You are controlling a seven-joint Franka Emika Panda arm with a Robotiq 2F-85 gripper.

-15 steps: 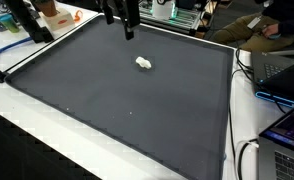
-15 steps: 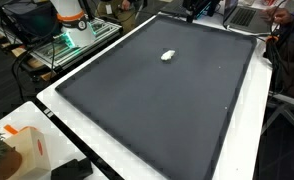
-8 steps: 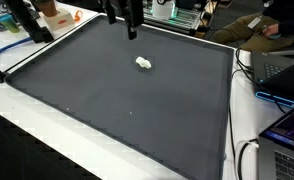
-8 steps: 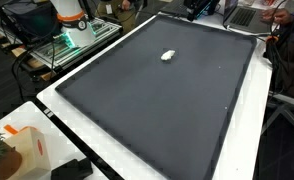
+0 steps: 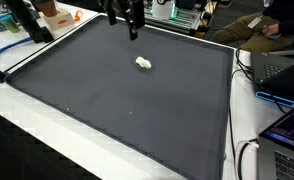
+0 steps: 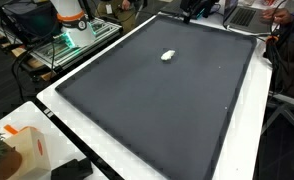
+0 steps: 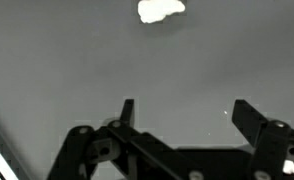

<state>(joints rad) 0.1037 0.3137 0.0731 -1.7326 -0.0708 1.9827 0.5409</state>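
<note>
Both exterior views overlook the mat [image 5: 137, 110] (wrist view looks down).

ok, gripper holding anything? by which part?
Nothing held. The gripper is open, jaws empty, above the dark mat; the small white object lies on the mat, apart from it.

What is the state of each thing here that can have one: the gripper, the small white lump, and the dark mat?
Black gripper: open, empty, hovers over the mat, touches nothing.
Small white crumpled lump: lies loose on the mat, apart from the gripper.
Dark grey mat: spread flat on the white table.
</note>
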